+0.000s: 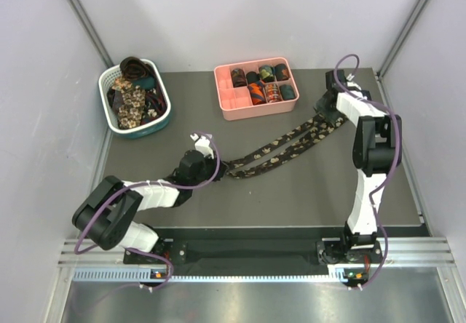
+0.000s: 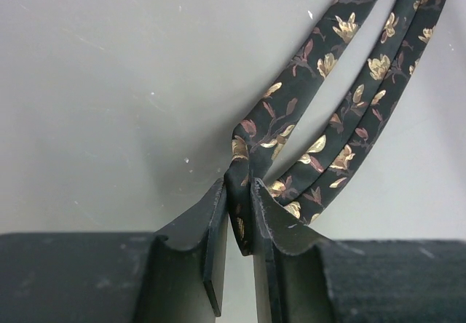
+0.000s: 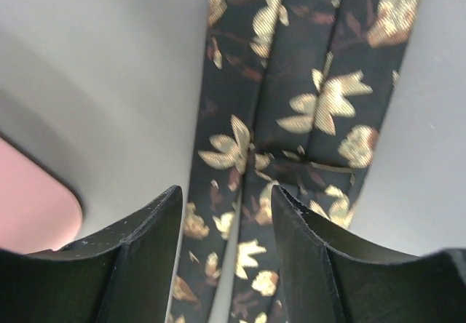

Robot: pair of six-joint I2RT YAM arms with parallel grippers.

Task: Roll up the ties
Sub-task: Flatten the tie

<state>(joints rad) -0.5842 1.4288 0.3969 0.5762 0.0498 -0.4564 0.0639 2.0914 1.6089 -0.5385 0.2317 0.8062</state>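
L claw (image 2: 239, 196) was closed on the tie (image 2: 320, 145), pinching its folded end edge-on. Two floral strands ran up-right from the pinch over the table (image 2: 109, 83). R claw (image 3: 226, 206) stood open, one jaw on either side of the strip and above it, not clamping.

From above, the tie lay doubled on a diagonal, from L claw near mid-table to R claw beside the tray (image 1: 226, 108). Finished coils (image 1: 269, 83) sat in the tray & loose ties filled the basket (image 1: 103, 94).

Step in hand, prob.: straighten the doubled tie and line up its strands before rolling. To do it well:
- L pinch stays tight, w/ no slip at the fold.
- R claw holds the far end down for light tension.
- Strands gapped mid-length, so stack them.
- Edges lie even, else the coil could telescope.

Writing: none legible, no brand or label seen.
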